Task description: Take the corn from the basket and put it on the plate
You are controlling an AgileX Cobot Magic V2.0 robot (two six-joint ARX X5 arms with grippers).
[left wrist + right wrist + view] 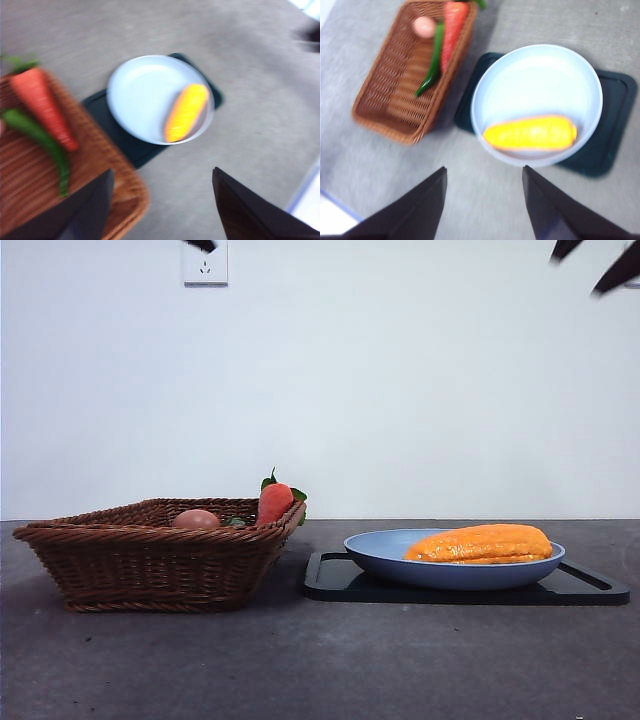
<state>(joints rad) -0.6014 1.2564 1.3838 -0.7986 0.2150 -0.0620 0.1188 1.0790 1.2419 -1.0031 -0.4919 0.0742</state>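
Note:
The orange-yellow corn (pixel 482 543) lies on its side in the blue plate (pixel 380 552), toward the plate's near rim, also seen as the corn (pixel 530 133) and the corn (pixel 186 112) in the wrist views. The brown wicker basket (pixel 150 565) stands left of the plate (pixel 540 80). My right gripper (pixel 484 200) hovers high above the table near the plate, open and holding nothing. My left gripper (pixel 162 205) is also raised and open, over the basket's (pixel 30 170) corner. In the front view only black tips show at the top corners.
A flat black tray (pixel 590 588) lies under the plate. In the basket (pixel 395 80) rest a red-orange carrot (pixel 273 502), a pinkish egg-shaped item (pixel 196 519) and a green pepper (pixel 432 67). A wall socket (pixel 205 265) is on the back wall.

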